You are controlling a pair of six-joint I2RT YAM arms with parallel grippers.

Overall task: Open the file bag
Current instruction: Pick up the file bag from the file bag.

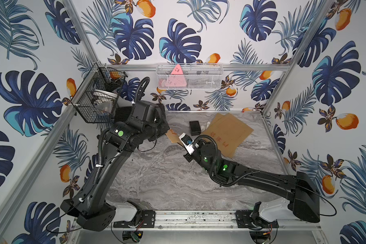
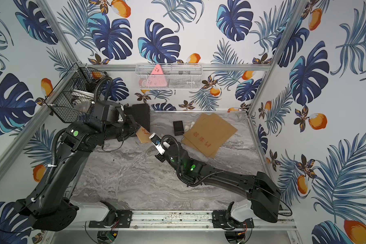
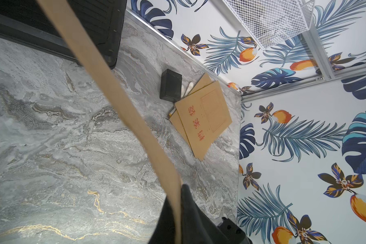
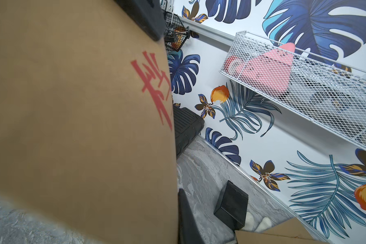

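Brown kraft-paper file bag (image 1: 172, 136) w/ red lettering, held above grey marble surface (image 1: 167, 181), near the middle. Left fingers (image 3: 188, 202) pinch its left edge, narrow gap; right fingers (image 4: 187, 215) clamped on its right end.

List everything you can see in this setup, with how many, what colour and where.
table: one, grey marble, under everything
held file bag: one, brown with red print, gripped between both end effectors
spare file bags: two, brown, stacked flat, back right of table
box: one, black, beside the spare file bags
lumps: two showing, white, by the box; what they are is unclear
ribbed panel: one, black, back left by the wall
wire basket: one, black, left wall
mesh basket: one, white, back wall
triangle: one, pink, inside mesh basket
left end effector: one, black, shut on held file bag
right end effector: one, black, shut on held file bag
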